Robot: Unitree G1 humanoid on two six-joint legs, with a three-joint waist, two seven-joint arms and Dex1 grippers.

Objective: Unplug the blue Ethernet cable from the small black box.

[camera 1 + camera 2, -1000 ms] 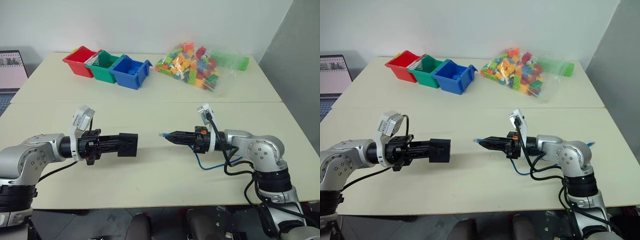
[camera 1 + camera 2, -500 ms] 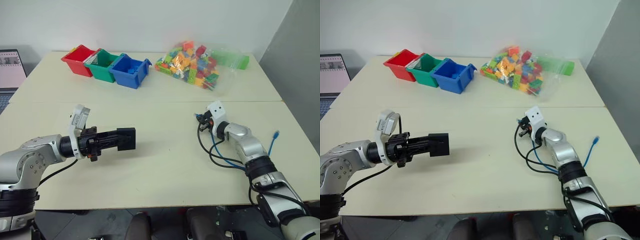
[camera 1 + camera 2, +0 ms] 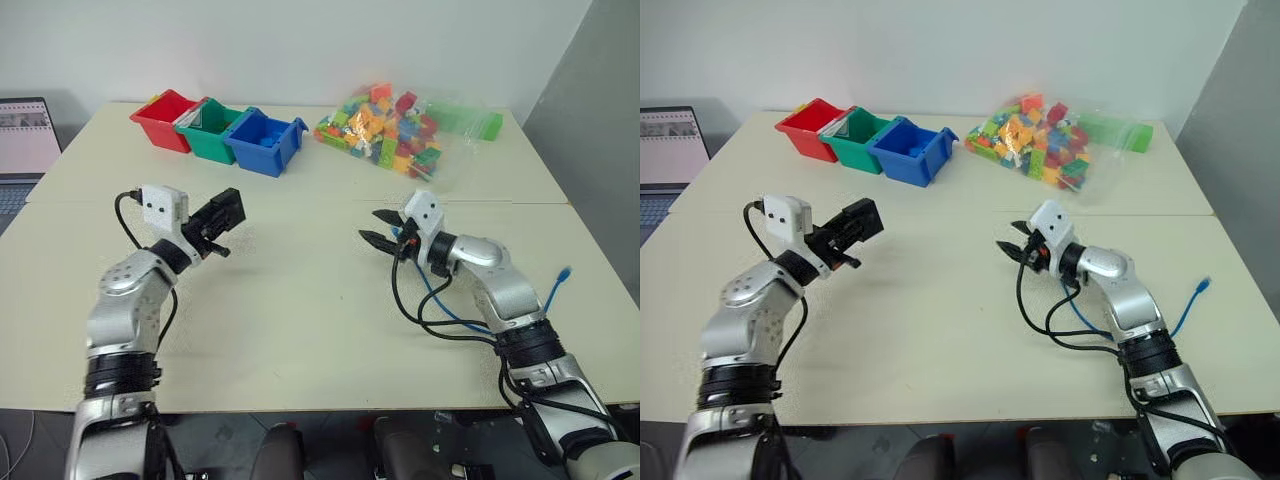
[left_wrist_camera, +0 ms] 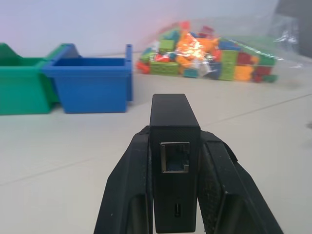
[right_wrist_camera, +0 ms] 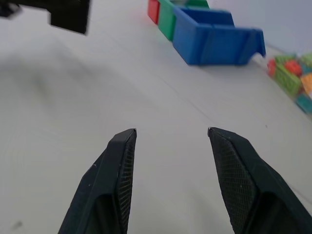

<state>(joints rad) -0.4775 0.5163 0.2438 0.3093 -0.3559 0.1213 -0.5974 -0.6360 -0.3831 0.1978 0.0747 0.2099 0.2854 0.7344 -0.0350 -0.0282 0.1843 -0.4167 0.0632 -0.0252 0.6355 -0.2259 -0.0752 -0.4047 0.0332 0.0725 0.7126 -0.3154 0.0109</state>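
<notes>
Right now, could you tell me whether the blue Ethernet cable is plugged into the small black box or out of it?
Out. The small black box shows an empty port, and the blue Ethernet cable lies on the table by the right arm.

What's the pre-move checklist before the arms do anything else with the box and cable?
1. Port on the small flat matte black box free of any plug: ok, the socket shows vacant.
2. Left gripper clamped on the box: ok, a finger on each side.
3. Right gripper released: ok, fingers apart, nothing between them.
4. Thin bright blue Ethernet cable clear of the box: ok, it lies on the cream table beside the right arm.
5. Cable free of the right arm's black cables: cannot tell, they overlap.
6. Blue plastic bin away from both grippers: ok.
</notes>
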